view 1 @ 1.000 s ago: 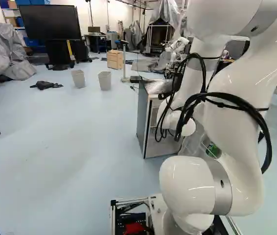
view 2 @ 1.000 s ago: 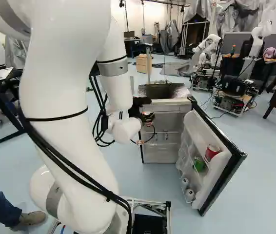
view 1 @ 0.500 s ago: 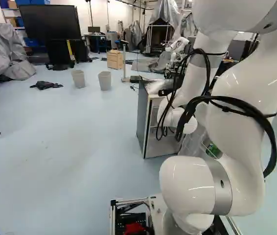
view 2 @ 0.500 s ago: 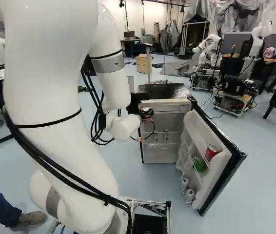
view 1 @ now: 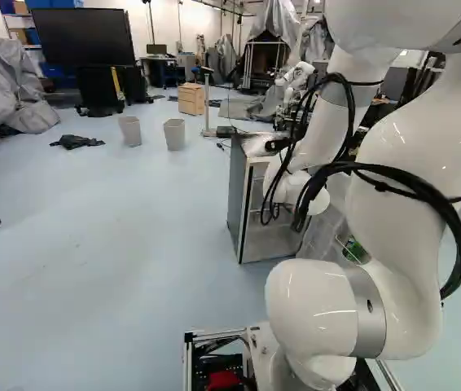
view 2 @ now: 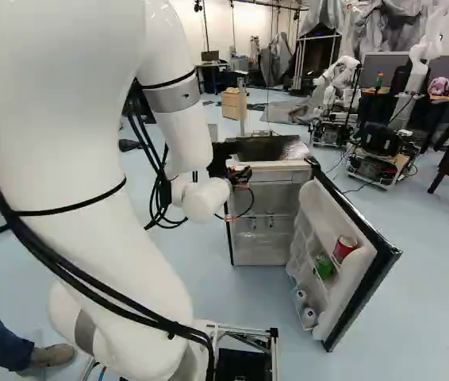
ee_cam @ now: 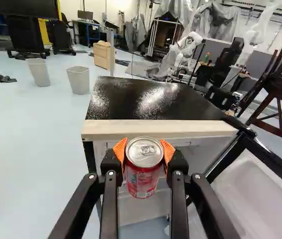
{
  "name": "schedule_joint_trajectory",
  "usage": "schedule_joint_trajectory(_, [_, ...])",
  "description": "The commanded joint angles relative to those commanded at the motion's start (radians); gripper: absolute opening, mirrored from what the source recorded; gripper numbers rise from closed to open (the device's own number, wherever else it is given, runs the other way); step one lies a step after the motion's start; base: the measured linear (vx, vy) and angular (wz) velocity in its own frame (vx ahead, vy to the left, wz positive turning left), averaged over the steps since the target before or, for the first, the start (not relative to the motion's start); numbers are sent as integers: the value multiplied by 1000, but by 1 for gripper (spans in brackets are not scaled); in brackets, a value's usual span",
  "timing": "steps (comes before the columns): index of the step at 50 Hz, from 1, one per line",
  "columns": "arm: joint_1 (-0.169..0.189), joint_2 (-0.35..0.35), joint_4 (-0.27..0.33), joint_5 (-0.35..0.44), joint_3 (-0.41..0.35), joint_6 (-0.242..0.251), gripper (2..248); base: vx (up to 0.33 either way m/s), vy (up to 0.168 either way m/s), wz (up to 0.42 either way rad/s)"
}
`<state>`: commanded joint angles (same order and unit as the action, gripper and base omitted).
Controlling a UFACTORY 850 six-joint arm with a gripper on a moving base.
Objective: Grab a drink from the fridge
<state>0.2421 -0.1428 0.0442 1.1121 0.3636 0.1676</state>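
Note:
My gripper [view 2: 239, 176] is in front of the upper front edge of the small fridge [view 2: 270, 176] in the right base view; its fingertips are hard to make out there. The wrist view has the gripper [ee_cam: 145, 149] shut on a red can [ee_cam: 142, 180] with a silver top, an orange pad on either side of it. The can is upright, just before the fridge's pale front edge. The fridge door [view 2: 351, 262] stands open, holding a red can [view 2: 344, 248], a green can [view 2: 324, 267] and pale cans [view 2: 308, 317] in its racks.
Two grey bins [view 1: 175, 134] and a wooden drawer unit [view 1: 190, 98] stand on the floor beyond the fridge. Another robot [view 2: 340, 78] is farther back. A person's leg and shoe [view 2: 48, 356] show at the lower left of the right base view.
My arm has lifted the gripper slightly, and its large upper links have swung a little across both base views. The base and the fridge have stayed put.

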Motion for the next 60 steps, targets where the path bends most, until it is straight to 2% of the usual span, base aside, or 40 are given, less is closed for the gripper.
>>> schedule_joint_trajectory(36, [-2, 4, 0, 0, 94, 0, 97, 0, 0, 0])
schedule_joint_trajectory(60, [-7, -36, 0, 0, 175, 0, 97, 0, 0, 0])
